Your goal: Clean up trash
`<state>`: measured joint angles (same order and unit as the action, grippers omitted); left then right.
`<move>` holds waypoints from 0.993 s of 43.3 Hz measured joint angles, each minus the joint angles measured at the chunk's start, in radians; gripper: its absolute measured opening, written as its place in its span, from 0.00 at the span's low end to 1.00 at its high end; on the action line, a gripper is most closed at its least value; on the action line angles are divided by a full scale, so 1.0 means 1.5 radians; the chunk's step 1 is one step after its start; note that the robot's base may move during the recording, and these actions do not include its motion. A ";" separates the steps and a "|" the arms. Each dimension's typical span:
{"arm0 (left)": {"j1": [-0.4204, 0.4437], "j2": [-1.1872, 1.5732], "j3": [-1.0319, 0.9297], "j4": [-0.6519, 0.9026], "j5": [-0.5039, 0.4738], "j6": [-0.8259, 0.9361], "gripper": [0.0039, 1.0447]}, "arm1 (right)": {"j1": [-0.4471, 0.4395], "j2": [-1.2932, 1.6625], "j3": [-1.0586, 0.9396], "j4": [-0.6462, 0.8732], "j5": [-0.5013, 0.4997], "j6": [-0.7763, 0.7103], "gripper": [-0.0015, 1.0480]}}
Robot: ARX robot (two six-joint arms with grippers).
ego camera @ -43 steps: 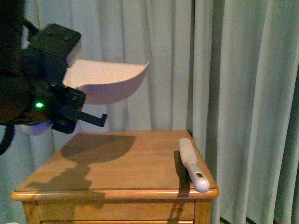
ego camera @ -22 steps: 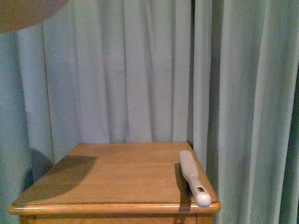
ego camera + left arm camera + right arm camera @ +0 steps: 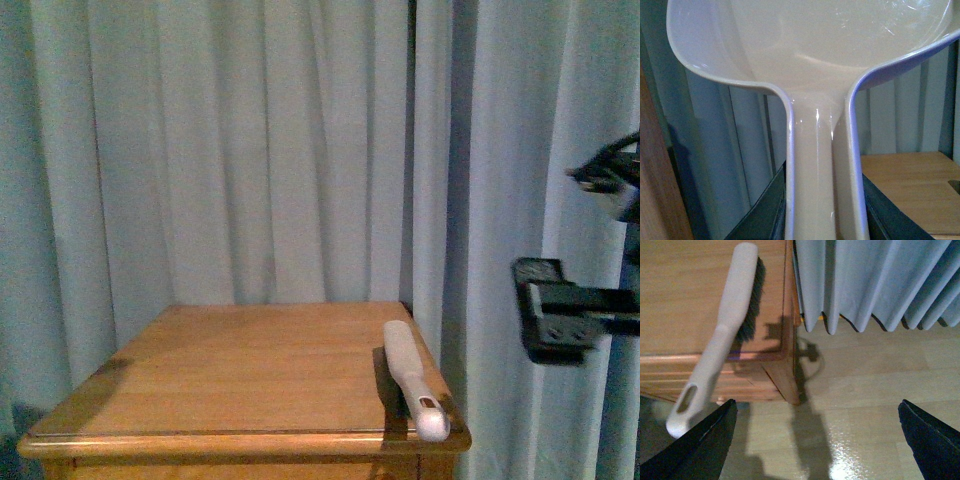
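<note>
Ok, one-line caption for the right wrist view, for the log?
Open right gripper hovers over the floor beside the wooden table, where a white brush lies with its handle overhanging the edge.

A white plastic long-handled brush lies along the wooden side table's 3 o'clock edge, its handle overhanging at 5 o'clock. Pale pleated curtains hang at 12 o'clock. The left gripper holds a pale plastic dustpan.

A honey-coloured wooden bedside table carries a long pale plastic hand brush (dark bristles) lying along its right edge, handle tip overhanging the front.
</note>
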<state>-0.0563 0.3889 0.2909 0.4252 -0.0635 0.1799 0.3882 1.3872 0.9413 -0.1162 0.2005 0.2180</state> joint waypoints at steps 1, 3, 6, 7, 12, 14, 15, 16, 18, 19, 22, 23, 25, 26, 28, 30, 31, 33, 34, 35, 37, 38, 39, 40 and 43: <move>0.000 0.000 0.000 0.000 0.000 -0.001 0.25 | 0.005 0.021 0.023 -0.011 0.004 0.007 0.93; 0.000 0.000 0.000 0.000 0.000 -0.001 0.25 | 0.015 0.058 0.068 -0.027 0.004 0.021 0.93; 0.000 0.000 0.000 0.000 0.000 -0.001 0.25 | 0.030 0.110 0.128 -0.053 -0.002 0.044 0.93; 0.000 0.000 0.000 0.000 0.000 -0.001 0.25 | 0.034 0.127 0.146 -0.060 -0.002 0.051 0.93; 0.000 0.000 0.000 0.000 0.000 -0.002 0.25 | 0.053 0.197 0.214 -0.102 -0.012 0.081 0.93; 0.000 0.000 0.000 0.000 0.000 -0.001 0.25 | 0.059 0.226 0.240 -0.124 -0.012 0.097 0.93; 0.000 0.000 0.000 0.000 0.000 -0.002 0.25 | 0.062 0.240 0.254 -0.136 -0.011 0.105 0.93; 0.000 0.000 0.000 0.000 0.000 -0.002 0.25 | 0.064 0.247 0.260 -0.142 -0.010 0.108 0.93; 0.000 0.000 0.000 0.000 0.000 -0.002 0.25 | 0.068 0.272 0.286 -0.165 -0.009 0.120 0.93; 0.000 0.000 0.000 0.000 0.000 -0.002 0.25 | 0.071 0.284 0.299 -0.176 -0.007 0.128 0.93; 0.000 0.000 0.000 0.000 0.000 -0.002 0.25 | 0.077 0.320 0.340 -0.207 -0.004 0.152 0.93; 0.000 0.000 0.000 0.000 0.000 -0.002 0.25 | 0.079 0.334 0.357 -0.216 -0.002 0.159 0.93; 0.000 0.000 0.000 0.000 0.000 -0.002 0.25 | 0.082 0.354 0.385 -0.232 -0.001 0.174 0.93; 0.000 0.000 0.000 0.000 0.000 -0.002 0.25 | 0.083 0.362 0.395 -0.238 -0.001 0.179 0.93; 0.000 0.000 0.000 0.000 0.000 -0.002 0.25 | 0.085 0.379 0.419 -0.255 -0.001 0.195 0.93; 0.000 0.000 0.000 0.000 0.000 -0.002 0.25 | 0.086 0.394 0.439 -0.272 -0.002 0.207 0.93; 0.000 0.000 0.000 0.000 0.000 -0.002 0.25 | 0.087 0.400 0.446 -0.278 -0.002 0.213 0.93; 0.000 0.000 0.000 0.000 0.000 -0.002 0.25 | 0.088 0.415 0.459 -0.289 -0.006 0.225 0.93; 0.000 0.000 0.000 0.000 0.000 -0.002 0.25 | 0.089 0.422 0.466 -0.294 -0.007 0.230 0.93; 0.000 0.000 0.000 0.000 0.000 -0.002 0.25 | 0.089 0.428 0.468 -0.296 -0.007 0.235 0.93; 0.000 0.000 0.000 0.000 0.000 -0.002 0.25 | 0.091 0.438 0.474 -0.301 -0.008 0.244 0.93; 0.000 0.000 0.000 0.000 0.000 -0.002 0.25 | 0.091 0.442 0.475 -0.302 -0.010 0.247 0.93; 0.000 0.000 0.000 0.000 0.000 -0.002 0.25 | 0.091 0.447 0.476 -0.304 -0.011 0.251 0.93; 0.000 0.000 0.000 0.000 0.000 -0.002 0.25 | 0.091 0.450 0.477 -0.304 -0.011 0.255 0.92; 0.000 0.000 0.000 0.000 0.000 -0.002 0.25 | 0.091 0.457 0.478 -0.307 -0.012 0.263 0.82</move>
<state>-0.0563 0.3889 0.2909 0.4252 -0.0631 0.1776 0.5247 2.0724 1.6581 -0.5766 0.1822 0.6128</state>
